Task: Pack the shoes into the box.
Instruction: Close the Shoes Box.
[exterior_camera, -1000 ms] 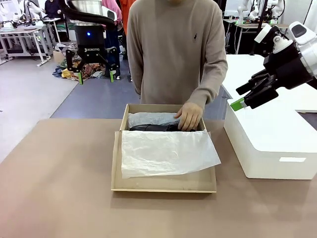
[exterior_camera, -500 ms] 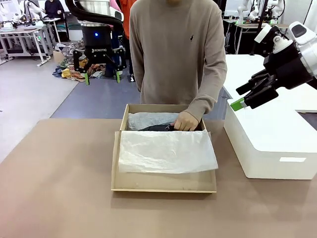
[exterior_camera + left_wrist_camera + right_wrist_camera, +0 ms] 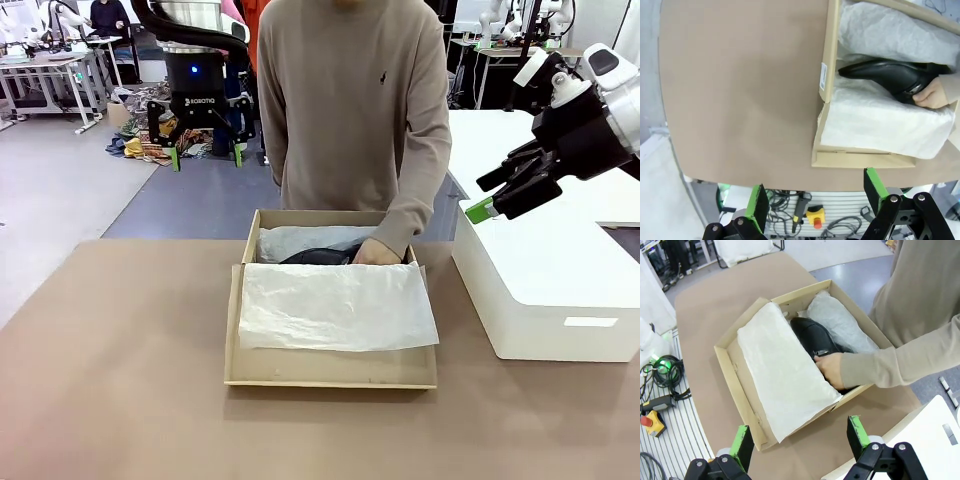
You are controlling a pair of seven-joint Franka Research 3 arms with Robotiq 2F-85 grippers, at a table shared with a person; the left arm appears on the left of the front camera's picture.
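The tan cardboard box [image 3: 331,376] sits open mid-table, its lid flap toward me under a sheet of white tissue [image 3: 335,305]. A glossy black shoe [image 3: 318,257] lies in the box's far half between tissue folds. The person's hand [image 3: 375,252] rests on its heel end. My left gripper [image 3: 207,158] hangs open, high above the table's near left part. In the left wrist view the shoe [image 3: 890,75] and box wall [image 3: 829,50] lie far below my gripper [image 3: 816,200]. My right gripper [image 3: 485,195] is open over the white block; its wrist view shows shoe [image 3: 812,335] and hand [image 3: 830,367].
A large white rectangular block [image 3: 545,280] stands right of the box, under my right arm. The person stands at the far edge, one sleeve reaching into the box. Bare brown tabletop [image 3: 110,360] spreads left and front. A yellow stop button [image 3: 815,217] and cables lie below the table edge.
The person's hand has sunk lower into the box, pressing the shoe down. My left gripper shifted slightly right, then held. The right arm has not moved.
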